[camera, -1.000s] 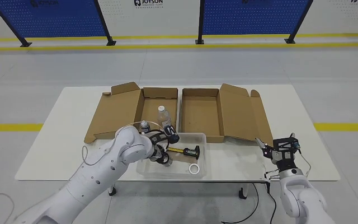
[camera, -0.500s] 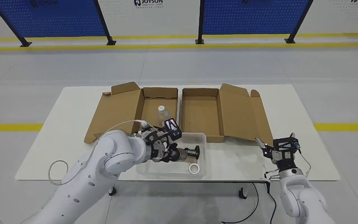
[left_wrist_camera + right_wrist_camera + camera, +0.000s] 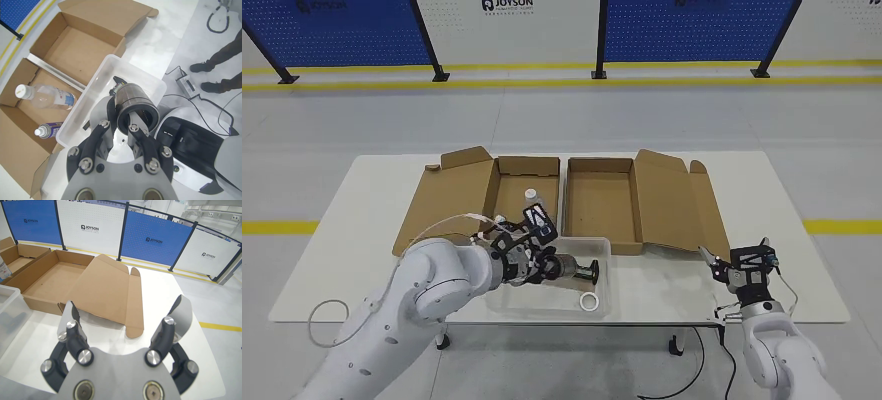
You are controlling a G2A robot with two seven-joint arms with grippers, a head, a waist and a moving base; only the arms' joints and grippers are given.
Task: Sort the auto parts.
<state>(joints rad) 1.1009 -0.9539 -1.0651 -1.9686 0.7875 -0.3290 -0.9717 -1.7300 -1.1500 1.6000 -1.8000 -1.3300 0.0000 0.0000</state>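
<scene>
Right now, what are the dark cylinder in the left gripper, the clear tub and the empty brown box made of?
Dark grey cylindrical sleeve: likely steel, smooth satin sheen, turned grooves round it. Clear rectangular tub: plastic, glossy, see-through walls. Empty brown open box: corrugated cardboard, matte, creased fold-out flaps.

Brn boxes (image 3: 602,205), silver-grey cyl. (image 3: 132,100)

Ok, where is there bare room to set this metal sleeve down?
The right box floor is bare. So is the table between the clear bin and the right gripper. Crowded: the left box holds a bottle and a spray can; the bin holds a caliper and a ring.
</scene>
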